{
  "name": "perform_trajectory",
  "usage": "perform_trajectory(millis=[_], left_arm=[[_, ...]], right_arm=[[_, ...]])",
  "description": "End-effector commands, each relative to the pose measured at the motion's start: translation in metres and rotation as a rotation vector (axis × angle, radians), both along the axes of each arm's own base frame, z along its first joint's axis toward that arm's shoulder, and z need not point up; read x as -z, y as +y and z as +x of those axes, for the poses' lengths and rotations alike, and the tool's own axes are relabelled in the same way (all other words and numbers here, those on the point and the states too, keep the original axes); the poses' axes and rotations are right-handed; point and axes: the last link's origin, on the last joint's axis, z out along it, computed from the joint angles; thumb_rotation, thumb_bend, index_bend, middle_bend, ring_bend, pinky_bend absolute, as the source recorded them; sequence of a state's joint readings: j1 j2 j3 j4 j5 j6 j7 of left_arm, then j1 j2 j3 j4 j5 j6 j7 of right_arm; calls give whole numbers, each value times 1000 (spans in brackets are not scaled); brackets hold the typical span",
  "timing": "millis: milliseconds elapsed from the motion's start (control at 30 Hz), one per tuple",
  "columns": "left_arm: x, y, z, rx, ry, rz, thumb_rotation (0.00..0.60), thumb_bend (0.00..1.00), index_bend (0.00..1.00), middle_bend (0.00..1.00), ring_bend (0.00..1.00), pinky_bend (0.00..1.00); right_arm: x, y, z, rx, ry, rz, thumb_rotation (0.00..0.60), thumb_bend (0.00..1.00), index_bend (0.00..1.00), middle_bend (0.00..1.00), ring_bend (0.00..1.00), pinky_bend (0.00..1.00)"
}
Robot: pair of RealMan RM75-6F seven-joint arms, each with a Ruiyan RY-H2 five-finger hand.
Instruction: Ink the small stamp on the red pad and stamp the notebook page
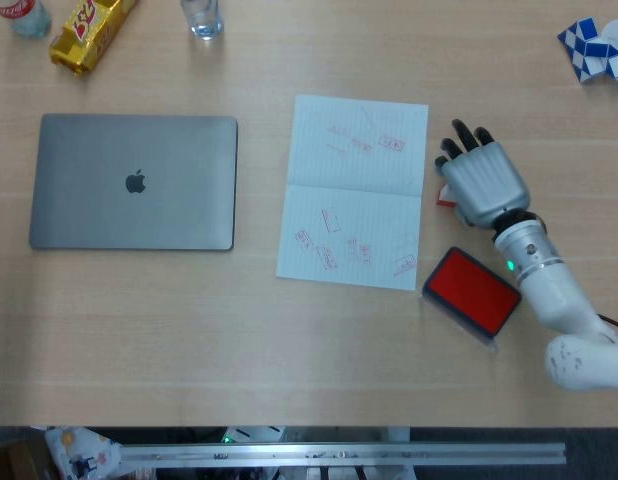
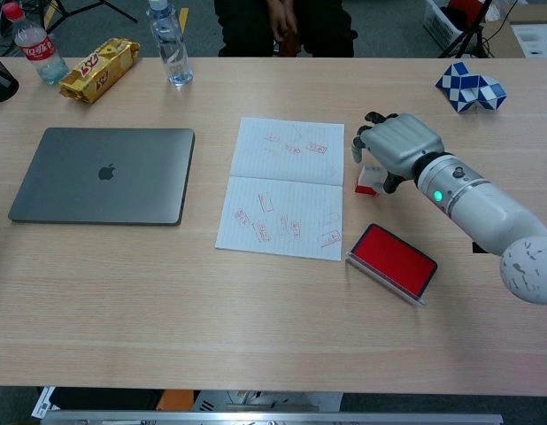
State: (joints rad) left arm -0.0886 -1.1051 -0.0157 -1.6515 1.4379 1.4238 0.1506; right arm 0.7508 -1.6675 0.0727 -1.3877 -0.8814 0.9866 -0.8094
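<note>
right robot hand (image 2: 393, 146) over small stamp (image 2: 371, 181), grip unclear | stamp: white body, red base, upright

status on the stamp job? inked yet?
Not yet. The right hand is over the small stamp, which seems to sit on the table beside the notebook page; grip unclear. The red pad lies open nearby. The page carries red prints. Left: grasp, ink, stamp.
</note>
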Motion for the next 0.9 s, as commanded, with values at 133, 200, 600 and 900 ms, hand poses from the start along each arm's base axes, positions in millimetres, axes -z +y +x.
perform_trajectory(millis=[133,200,600,900], left_arm=[[-1,-1,-1,-6,1,-2,600,208,0,0,1,18],[-1,-1,-1,-8,1,-3,600,208,0,0,1,18],[0,0,-1,-17,4,-8,600,208,0,0,2,18],[-1,-1,-1,-19,3,-10,600,208,0,0,1,18]], right_arm=[[0,-4,1,2,9,-19,600,226,408,263,74,194],[-1,-6,-1,7,14,-23,600,226,409,263,75,194],[-5,-13,-7,30,20,-37,600,227,412,265,80,194],[-4,-5,-3,-2,2,-24,600,228,468,293,99,200]])
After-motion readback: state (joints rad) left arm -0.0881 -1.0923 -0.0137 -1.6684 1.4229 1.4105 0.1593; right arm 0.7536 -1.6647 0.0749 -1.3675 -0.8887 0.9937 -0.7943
